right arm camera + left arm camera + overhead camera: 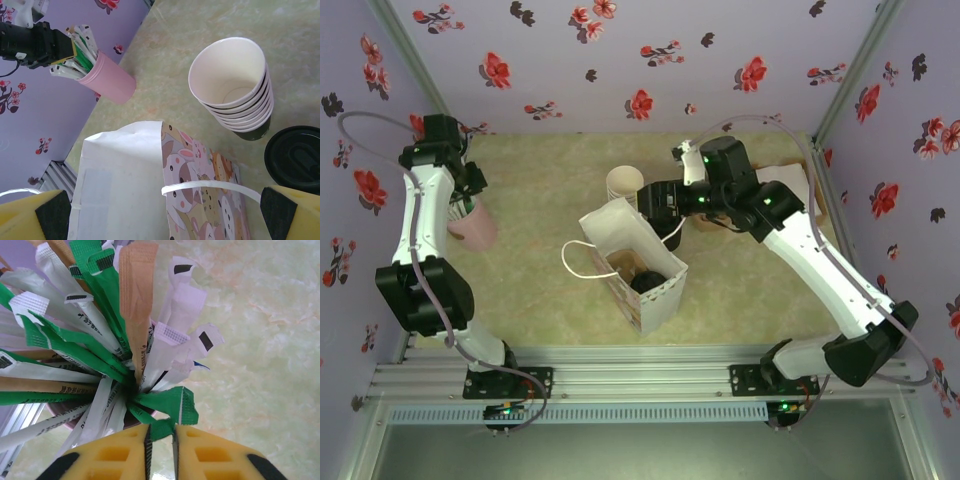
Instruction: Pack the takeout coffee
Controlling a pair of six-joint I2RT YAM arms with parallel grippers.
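Pale green bench (pixel 540 190) carries the open paper bag (pixel 620 225) at centre. The takeout coffee (pixel 645 281) stands upright inside it, nearest the right gripper (pixel 160 212), whose jaws stand wide above the bag. Well to the left, at the pink holder (pixel 112 82), the left gripper (pixel 160 440) has its jaws pinched narrow on a green sachet (pixel 170 407). The sachet's long axis runs straight away from them, and the bag lies to that arm's right.
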